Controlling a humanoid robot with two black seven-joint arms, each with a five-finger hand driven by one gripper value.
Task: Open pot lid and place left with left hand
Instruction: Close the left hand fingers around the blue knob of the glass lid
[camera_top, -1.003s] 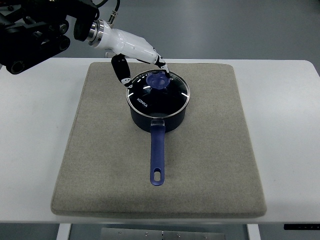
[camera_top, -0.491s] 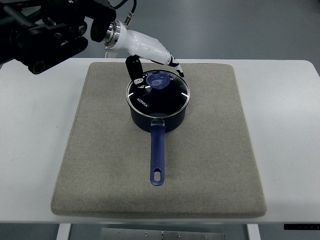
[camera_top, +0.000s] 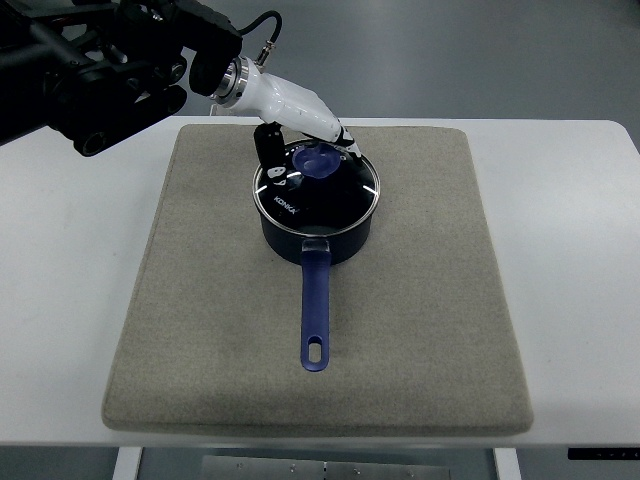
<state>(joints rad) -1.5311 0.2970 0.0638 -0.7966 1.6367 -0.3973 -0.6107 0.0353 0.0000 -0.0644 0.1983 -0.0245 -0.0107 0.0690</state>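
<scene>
A dark blue saucepan (camera_top: 320, 235) stands on the grey mat (camera_top: 200, 320), its blue handle (camera_top: 315, 310) pointing to the near edge. A glass lid (camera_top: 330, 195) with a blue knob (camera_top: 318, 160) sits on it. My left hand (camera_top: 311, 163), white with black fingers, comes in from the upper left and hangs over the lid's far side. Its thumb (camera_top: 272, 160) is left of the knob and its fingers (camera_top: 345, 140) are behind and right of it. The fingers are spread, apart from the knob, and hold nothing. The right arm does not show.
The mat lies on a white table (camera_top: 580, 250). Bare mat lies to the left of the pot (camera_top: 200, 220) and to its right. The black arm (camera_top: 100, 70) fills the upper left corner.
My left hand has moved right and down toward the lid. The thumb now lies over the lid's left part. The pot and lid have not moved.
</scene>
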